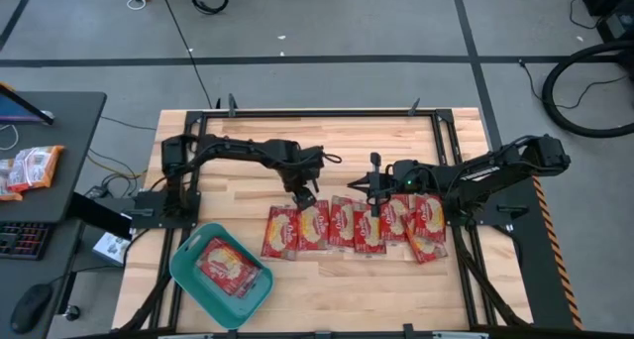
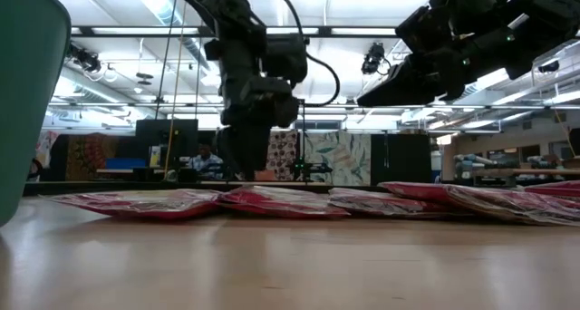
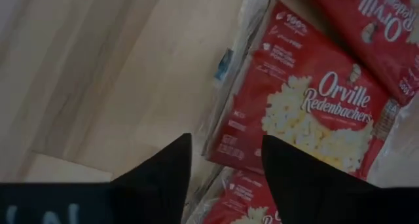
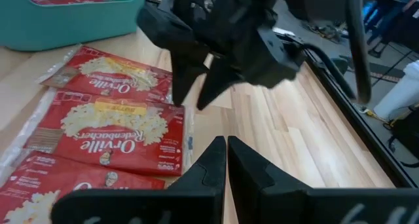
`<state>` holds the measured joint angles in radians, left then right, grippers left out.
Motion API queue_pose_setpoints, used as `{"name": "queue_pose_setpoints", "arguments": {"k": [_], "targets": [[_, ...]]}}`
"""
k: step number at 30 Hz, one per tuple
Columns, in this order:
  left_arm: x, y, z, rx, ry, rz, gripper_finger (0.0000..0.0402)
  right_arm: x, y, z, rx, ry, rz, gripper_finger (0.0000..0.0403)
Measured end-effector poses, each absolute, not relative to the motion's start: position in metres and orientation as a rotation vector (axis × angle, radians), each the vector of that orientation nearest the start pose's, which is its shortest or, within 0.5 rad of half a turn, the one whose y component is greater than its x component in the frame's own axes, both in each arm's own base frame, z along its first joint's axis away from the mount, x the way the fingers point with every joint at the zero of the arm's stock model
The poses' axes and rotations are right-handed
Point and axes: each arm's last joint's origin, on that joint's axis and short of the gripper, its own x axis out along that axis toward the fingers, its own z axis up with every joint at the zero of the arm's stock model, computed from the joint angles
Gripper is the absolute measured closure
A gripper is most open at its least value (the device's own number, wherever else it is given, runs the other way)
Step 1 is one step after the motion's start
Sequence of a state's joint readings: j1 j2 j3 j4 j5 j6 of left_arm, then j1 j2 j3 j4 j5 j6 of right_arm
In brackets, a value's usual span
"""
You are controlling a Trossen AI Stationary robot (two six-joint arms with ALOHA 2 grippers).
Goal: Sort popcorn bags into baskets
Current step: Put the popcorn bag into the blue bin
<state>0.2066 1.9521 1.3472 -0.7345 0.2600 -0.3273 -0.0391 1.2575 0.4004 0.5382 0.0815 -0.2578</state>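
My open left gripper [image 1: 302, 197] hovers over seven flat red popcorn bags [image 1: 354, 226]; one fills the teal plastic basket [image 1: 186, 262], right gripper [image 1: 375, 196] closed.

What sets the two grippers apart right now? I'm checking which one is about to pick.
The left gripper is open, its tips just above the edge of a popcorn bag; the right gripper is shut, holding nothing. The left points down at the row; the right hovers over bare table beside it. Both are dark and two-fingered.

A wooden table [image 1: 327, 141] carries a row of popcorn bags [image 1: 352, 225] lying flat, side by side and overlapping, and a teal basket [image 1: 184, 267] near its front left corner.
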Motion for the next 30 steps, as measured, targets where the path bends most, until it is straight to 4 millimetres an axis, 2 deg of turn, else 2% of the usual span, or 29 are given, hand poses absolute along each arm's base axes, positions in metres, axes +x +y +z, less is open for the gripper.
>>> {"name": "queue_pose_setpoints", "arguments": {"k": [4, 8, 16, 24, 30], "targets": [[0.369, 0.079, 0.157, -0.598, 1.328, 0.167, 0.0169, 0.236, -0.011, 0.179, -0.255, 0.329, -0.063, 0.0383], [0.368, 0.083, 0.155, -0.644, 1.326, 0.13, 0.0156, 0.236, -0.011, 0.179, -0.254, 0.328, -0.062, 0.0383], [0.37, 0.074, 0.137, -0.66, 1.397, 0.075, 0.0155, 0.236, -0.011, 0.179, -0.253, 0.323, -0.056, 0.0383], [0.375, 0.062, 0.132, -0.61, 1.41, 0.07, 0.0155, 0.236, -0.011, 0.179, -0.254, 0.323, -0.056, 0.0383], [0.377, 0.058, 0.131, -0.59, 1.412, 0.11, 0.0184, 0.236, -0.011, 0.179, -0.255, 0.323, -0.056, 0.0383]]}}
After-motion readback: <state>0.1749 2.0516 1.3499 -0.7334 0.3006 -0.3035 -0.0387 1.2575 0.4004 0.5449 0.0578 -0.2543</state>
